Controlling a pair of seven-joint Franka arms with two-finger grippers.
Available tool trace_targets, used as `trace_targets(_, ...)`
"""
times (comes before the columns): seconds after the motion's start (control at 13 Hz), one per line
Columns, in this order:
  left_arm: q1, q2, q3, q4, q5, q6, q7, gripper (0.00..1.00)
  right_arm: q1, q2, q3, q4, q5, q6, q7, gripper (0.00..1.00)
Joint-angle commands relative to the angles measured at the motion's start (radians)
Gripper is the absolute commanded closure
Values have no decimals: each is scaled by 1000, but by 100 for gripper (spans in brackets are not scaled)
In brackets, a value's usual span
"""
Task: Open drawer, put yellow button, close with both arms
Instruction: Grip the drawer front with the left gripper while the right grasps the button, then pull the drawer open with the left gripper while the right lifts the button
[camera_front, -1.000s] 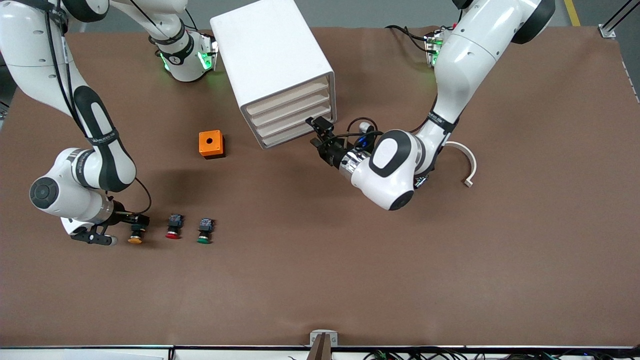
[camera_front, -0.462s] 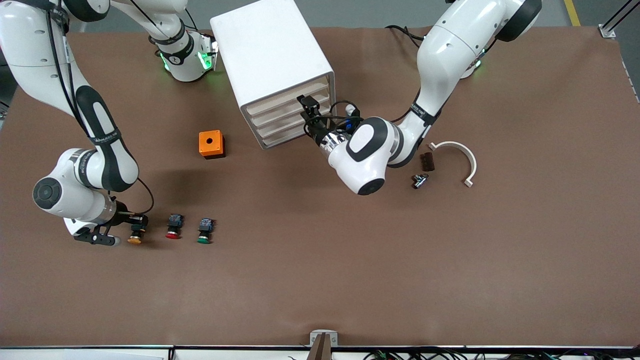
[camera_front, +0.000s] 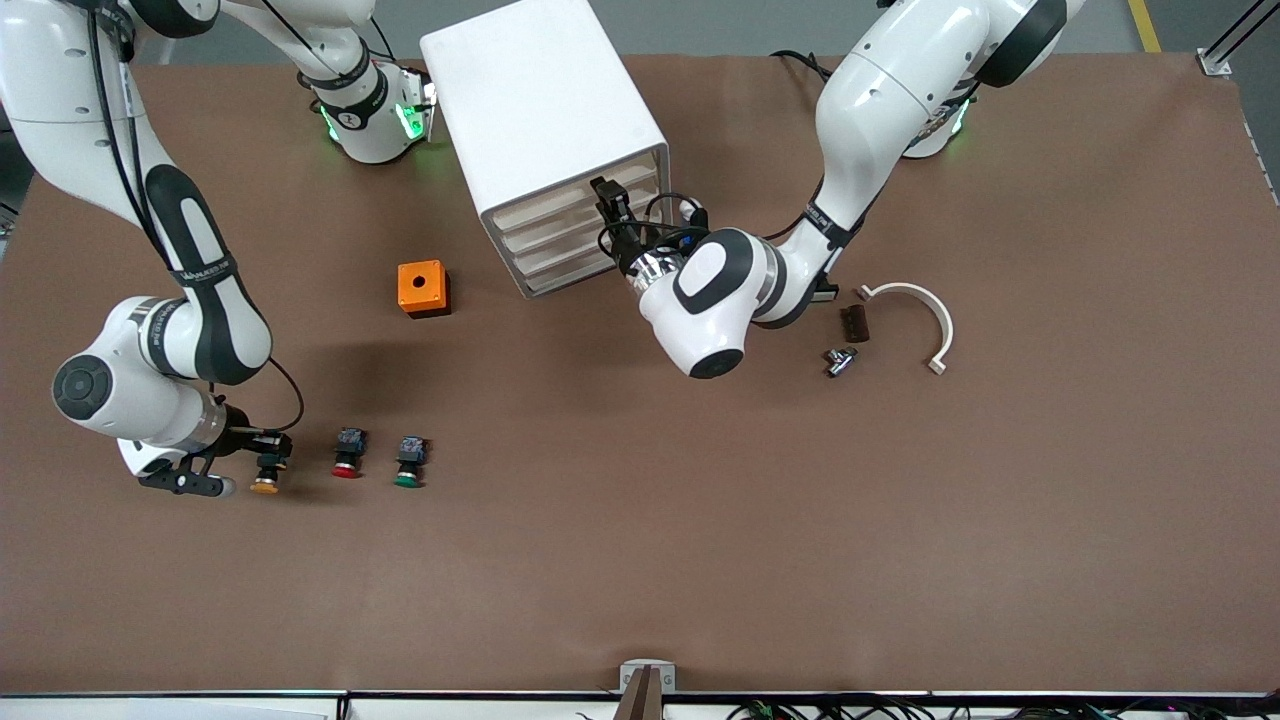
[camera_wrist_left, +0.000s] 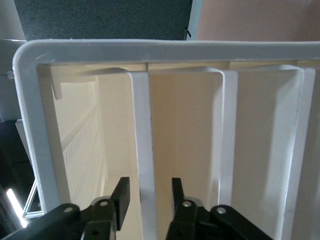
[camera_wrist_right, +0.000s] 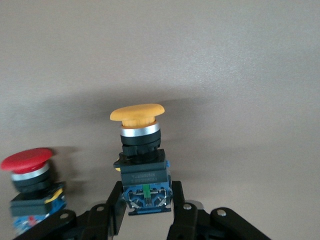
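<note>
The white cabinet (camera_front: 530, 90) stands near the robots' bases, its four cream drawers shut. My left gripper (camera_front: 606, 192) is at the uppermost drawer's front (camera_front: 560, 192). In the left wrist view the left gripper (camera_wrist_left: 148, 192) is open, one finger on each side of the drawer's white lip (camera_wrist_left: 141, 140) without touching it. The yellow button (camera_front: 266, 478) is held just above the table at the right arm's end, cap toward the front camera. My right gripper (camera_front: 268, 460) is shut on its bluish block, as the right wrist view shows for gripper (camera_wrist_right: 146, 192) and button (camera_wrist_right: 142, 145).
A red button (camera_front: 346, 462) and a green button (camera_front: 408, 470) lie beside the yellow one. An orange cube with a hole (camera_front: 422, 288) sits near the cabinet. A white curved piece (camera_front: 925, 310), a dark block (camera_front: 853, 322) and a metal part (camera_front: 838, 360) lie by the left arm.
My left gripper has moved level to the uppermost drawer's front. My right gripper and the yellow button have hardly moved.
</note>
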Motion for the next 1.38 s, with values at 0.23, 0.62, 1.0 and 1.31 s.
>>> trace_targets(0.23, 24, 0, 12, 9, 0, -51, -13, 100, 19, -132, 2, 58, -4, -234, 56, 100)
trace_targets(0.62, 125, -3, 15, 37, 50, -59, 50, 100, 87, -198, 5, 140, 2, -467, 273, 100)
trace_targets(1.0, 195, 1, 83, 78, 67, -50, 205, 100, 271, -311, 4, 147, 44, -608, 683, 100)
trace_targets(1.31, 204, -3, 129, 85, 67, -50, 234, 91, 419, -362, 5, 147, 73, -648, 1062, 100)
